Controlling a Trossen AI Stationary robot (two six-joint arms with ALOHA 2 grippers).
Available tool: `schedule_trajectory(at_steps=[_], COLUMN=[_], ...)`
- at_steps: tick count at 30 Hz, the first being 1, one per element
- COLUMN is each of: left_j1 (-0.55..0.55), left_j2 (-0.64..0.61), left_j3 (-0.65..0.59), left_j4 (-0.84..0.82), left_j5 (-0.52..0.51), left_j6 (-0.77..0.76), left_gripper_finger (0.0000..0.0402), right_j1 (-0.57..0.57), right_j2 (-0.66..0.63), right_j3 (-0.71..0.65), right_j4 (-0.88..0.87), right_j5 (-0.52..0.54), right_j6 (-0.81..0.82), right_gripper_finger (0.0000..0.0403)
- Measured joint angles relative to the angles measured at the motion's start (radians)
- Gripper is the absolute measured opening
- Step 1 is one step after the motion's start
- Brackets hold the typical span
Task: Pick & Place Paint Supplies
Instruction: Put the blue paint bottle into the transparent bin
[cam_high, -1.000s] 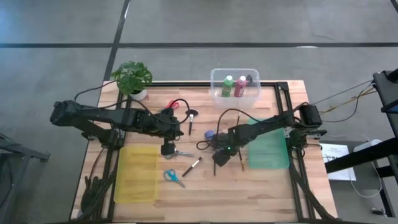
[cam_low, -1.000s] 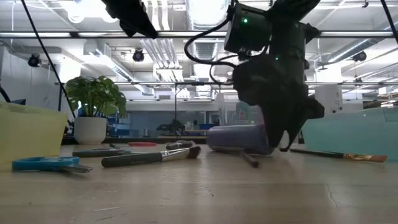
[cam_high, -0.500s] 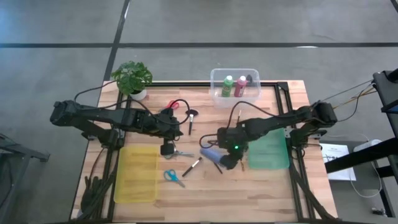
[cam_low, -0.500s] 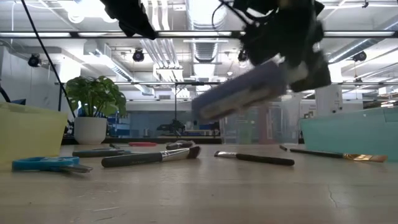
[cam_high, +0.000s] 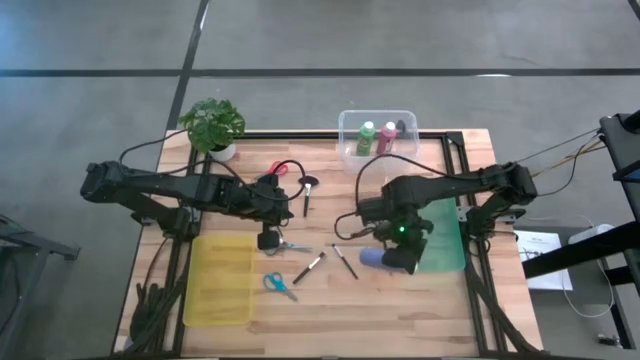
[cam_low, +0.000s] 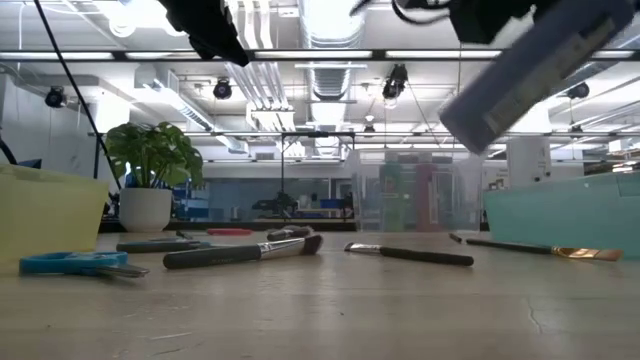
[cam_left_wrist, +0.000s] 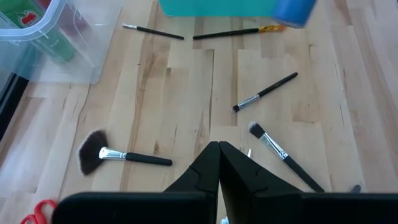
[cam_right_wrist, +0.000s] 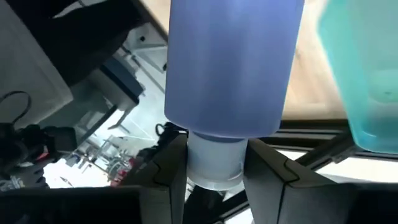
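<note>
Right gripper (cam_high: 398, 252) clamps the blue paint bottle (cam_high: 375, 259) by its capped end, tilted above the tabletop (cam_high: 330, 300) beside the teal tray (cam_high: 447, 255); left gripper (cam_high: 268, 240), fingers together, waits above the grey scissors (cam_high: 288, 246); the bottle is best carried clear of the tray rim, then lowered before release.

Blue bottle (cam_low: 535, 68) hangs tilted above the table (cam_low: 330, 310) — brushes (cam_low: 240, 251) and scissors (cam_low: 75, 263) lie below.
</note>
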Motion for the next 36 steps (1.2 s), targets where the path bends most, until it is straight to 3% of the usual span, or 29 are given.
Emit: schedule_trajectory(at_steps=[6, 12, 18, 25, 36], left_j1=[0.000, 0.000, 0.000, 0.000, 0.000], left_j2=[0.000, 0.000, 0.000, -0.011, -0.060], left_j3=[0.000, 0.000, 0.000, 0.000, 0.000], left_j4=[0.000, -0.019, -0.219, -0.449, -0.426], left_j5=[0.000, -0.001, -0.002, -0.002, 0.001], left_j6=[0.012, 0.027, 0.026, 0.021, -0.027], left_gripper_finger=[0.0018, 0.0018, 0.0018, 0.0018, 0.0018], right_j1=[0.091, 0.165, 0.169, 0.171, 0.323], right_j2=[0.114, 0.238, 0.294, 0.261, 0.143], right_j3=[0.129, 0.139, 0.138, 0.138, 0.137], right_j4=[-0.033, -0.037, -0.038, -0.037, -0.039], right_j5=[-0.050, -0.149, -0.174, -0.287, -0.383], right_j6=[0.038, 0.003, 0.001, 0.069, 0.417], right_gripper_finger=[0.0113, 0.0113, 0.0113, 0.0113, 0.0113])
